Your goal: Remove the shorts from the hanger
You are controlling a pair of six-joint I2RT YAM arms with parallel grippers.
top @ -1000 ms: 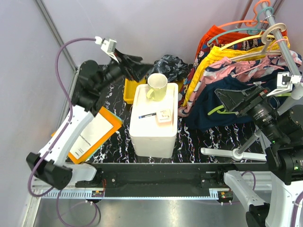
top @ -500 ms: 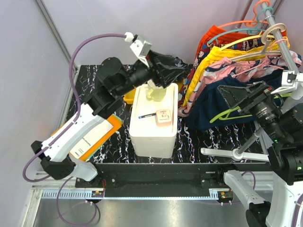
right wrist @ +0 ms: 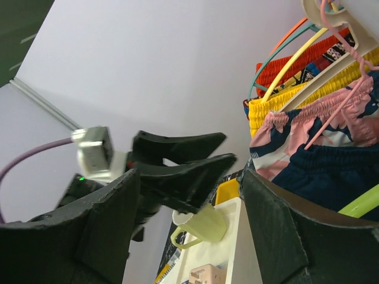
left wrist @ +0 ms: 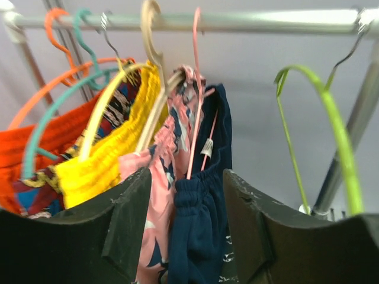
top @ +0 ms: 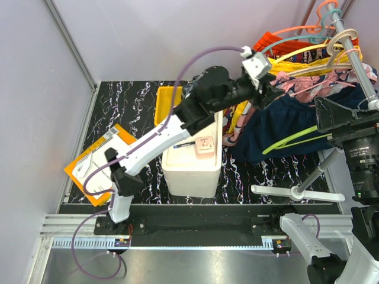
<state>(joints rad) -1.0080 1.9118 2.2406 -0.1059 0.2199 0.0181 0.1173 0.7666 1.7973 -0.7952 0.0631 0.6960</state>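
L gripper [left wrist: 186, 177], jaws apart & empty, straddles navy shorts [left wrist: 198, 219] + floral pair [left wrist: 159, 195]: suggest edging off floral, pinching navy waistband only; R gripper [right wrist: 189, 174] open, idle.

Left arm [top: 160, 133] stretched far rightward, fingers [left wrist: 127, 225] parted; right arm [top: 361, 163] raised, fingers [right wrist: 106, 225] wide apart.

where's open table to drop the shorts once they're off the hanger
Bare: the far-left table, bordered by the wall, the yellow bin and the orange booklet. A narrower strip lies between the white box and the stand foot. Crowded: the right side, under the navy shorts, green hanger and left gripper.
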